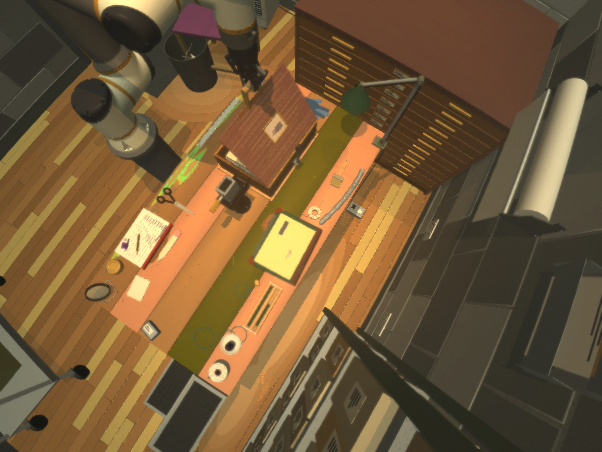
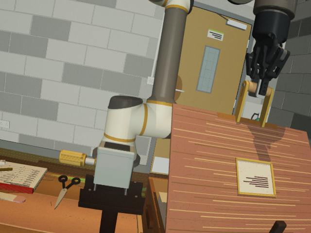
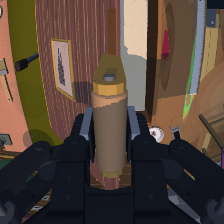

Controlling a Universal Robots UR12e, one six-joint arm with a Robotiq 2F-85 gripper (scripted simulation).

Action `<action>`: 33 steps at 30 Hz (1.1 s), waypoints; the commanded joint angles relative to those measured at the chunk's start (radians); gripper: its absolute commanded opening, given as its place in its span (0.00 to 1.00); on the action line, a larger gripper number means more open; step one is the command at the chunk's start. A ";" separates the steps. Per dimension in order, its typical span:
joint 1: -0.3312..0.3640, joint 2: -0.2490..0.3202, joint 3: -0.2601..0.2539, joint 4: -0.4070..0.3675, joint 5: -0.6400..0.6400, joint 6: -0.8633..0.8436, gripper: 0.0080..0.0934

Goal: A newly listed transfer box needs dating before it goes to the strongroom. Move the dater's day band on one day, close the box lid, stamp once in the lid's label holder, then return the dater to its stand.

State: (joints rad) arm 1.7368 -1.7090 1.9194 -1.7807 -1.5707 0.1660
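Note:
At the far end of the desk the transfer box [image 1: 265, 145] stands with its wooden lid [image 2: 238, 170] raised at a slant. My gripper [image 2: 260, 87] is clamped on the round bar of the lid handle [image 3: 109, 131] at the lid's upper edge. The framed label holder [image 2: 255, 177] sits in the middle of the lid, with dark lines on its card. The dater [image 2: 114, 168], a grey block with a yellow knurled handle [image 2: 72, 158], rests on its black stand [image 2: 110, 198] just left of the box. The box's inside is mostly hidden by the lid.
My own arm's shoulder stands some way behind the dater. Scissors [image 1: 170, 197], a ledger [image 1: 142, 243] and a yellow pad [image 1: 285, 245] lie on the desk. A desk lamp [image 1: 385, 105] and a drawer cabinet [image 1: 420, 75] stand right of the box.

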 commanded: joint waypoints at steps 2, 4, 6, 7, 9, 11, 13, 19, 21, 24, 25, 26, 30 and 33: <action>0.002 -0.009 0.013 -0.006 0.000 0.002 0.00; 0.004 -0.019 0.028 -0.012 0.000 0.004 0.00; 0.006 -0.028 0.043 -0.018 0.000 0.006 0.00; 0.007 -0.032 0.051 -0.021 0.000 0.007 0.00; 0.009 -0.041 0.066 -0.028 0.000 0.009 0.00; 0.011 -0.049 0.081 -0.035 0.000 0.011 0.00; 0.013 -0.057 0.097 -0.042 0.000 0.013 0.00; 0.019 -0.079 0.141 -0.064 0.000 0.019 0.00; 0.020 -0.086 0.156 -0.072 0.000 0.021 0.00; 0.023 -0.095 0.177 -0.085 0.000 0.023 0.00; 0.024 -0.098 0.184 -0.089 0.000 0.024 0.00; 0.025 -0.100 0.191 -0.094 0.000 0.025 0.00; 0.029 -0.110 0.219 -0.112 0.000 0.029 0.00; 0.031 -0.116 0.239 -0.125 0.000 0.031 0.00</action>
State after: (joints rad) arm 1.7684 -1.8248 2.1611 -1.9063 -1.5706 0.1975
